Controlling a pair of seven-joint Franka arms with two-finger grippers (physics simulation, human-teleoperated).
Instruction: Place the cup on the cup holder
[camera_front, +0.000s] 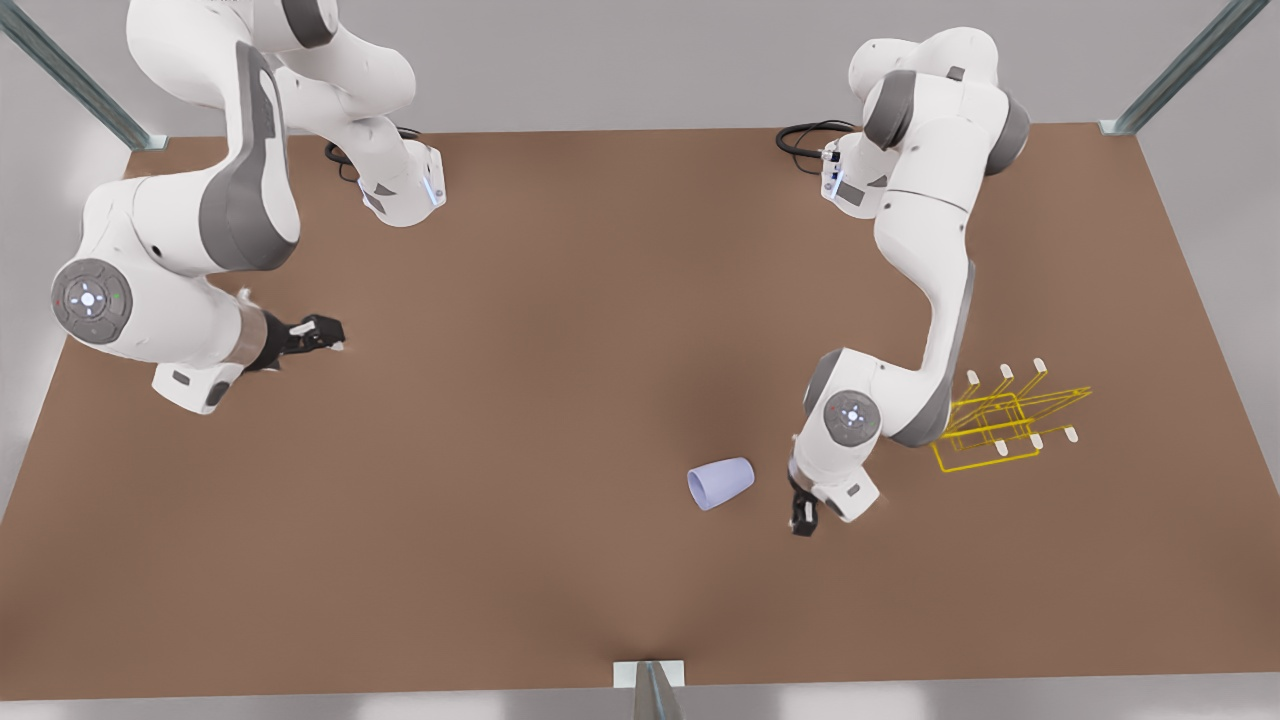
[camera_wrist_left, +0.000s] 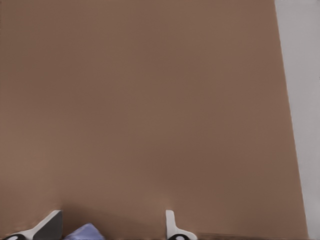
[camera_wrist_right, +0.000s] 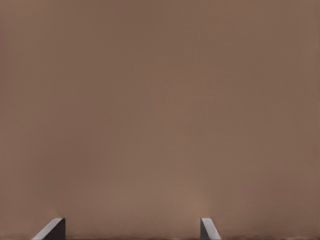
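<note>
Cup (camera_front: 721, 483) on its side on table (camera_front: 560, 400), near middle, long axis along front edge. My left gripper (camera_front: 803, 520) just beside its narrow base, fingers wide, empty. Cup holder (camera_front: 1010, 420) beyond left arm. My right gripper (camera_front: 325, 332) well apart, wide, waits

Soft, even light is falling from above, leaving the brown desk (camera_front: 560, 400) without glare or bright spots. Shadows are staying faint and diffuse: a dim patch is darkening the desk's middle, and only weak smudges are lying under the arms and beside the cup (camera_front: 720, 483). In both wrist views the desk is looking smooth and featureless, shading slightly darker near the fingers (camera_wrist_right: 209, 229).
</note>
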